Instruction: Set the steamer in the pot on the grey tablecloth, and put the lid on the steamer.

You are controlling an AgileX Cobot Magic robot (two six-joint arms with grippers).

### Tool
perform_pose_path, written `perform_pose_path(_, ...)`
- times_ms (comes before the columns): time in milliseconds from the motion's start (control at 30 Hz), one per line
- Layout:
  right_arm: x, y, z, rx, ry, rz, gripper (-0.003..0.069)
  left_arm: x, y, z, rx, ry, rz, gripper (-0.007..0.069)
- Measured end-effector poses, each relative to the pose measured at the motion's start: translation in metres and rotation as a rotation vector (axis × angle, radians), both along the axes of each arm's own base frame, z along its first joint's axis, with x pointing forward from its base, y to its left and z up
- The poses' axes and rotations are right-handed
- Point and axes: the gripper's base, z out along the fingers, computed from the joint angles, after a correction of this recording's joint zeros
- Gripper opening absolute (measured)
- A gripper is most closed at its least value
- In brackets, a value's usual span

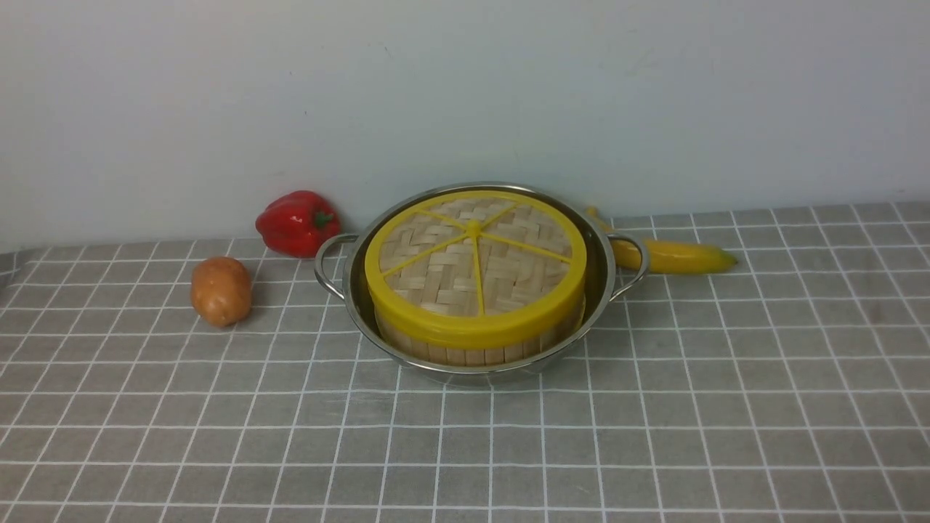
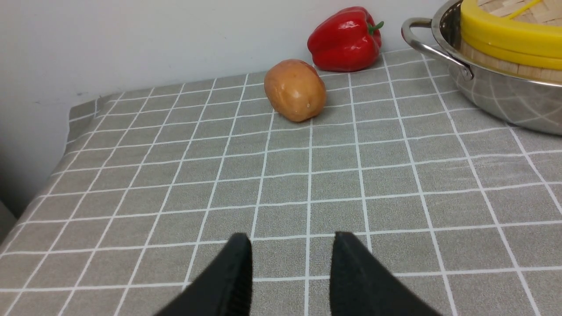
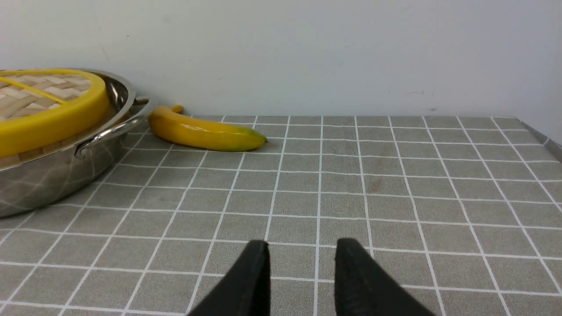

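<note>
Your woven, yellow-rimmed lid [image 1: 476,254] caps the bamboo steamer [image 1: 472,354] inside the steel pot [image 1: 363,290]; banana [image 1: 672,256] at 3 o'clock. Left gripper [image 2: 292,250] and right gripper [image 3: 302,254] both gape, empty.

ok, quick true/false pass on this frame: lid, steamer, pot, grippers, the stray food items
1. The lid sits on the steamer. True.
2. The steamer stands beside the pot. False: it is inside it.
3. The left gripper grips the potato. False: it is open, holding nothing, apart from it.
4. The banana lies on the robot's right of the pot. True.
5. The right gripper is empty. True.
</note>
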Motion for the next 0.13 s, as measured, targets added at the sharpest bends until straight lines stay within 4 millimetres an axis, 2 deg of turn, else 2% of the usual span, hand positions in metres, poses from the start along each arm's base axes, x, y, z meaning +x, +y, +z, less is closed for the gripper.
perform_pose_path(133, 0.0, 0.0, 0.0, 0.012, 0.0, -0.002, 0.024, 0.0, 0.0, 0.0, 0.0, 0.0, 0.0, 0.0244)
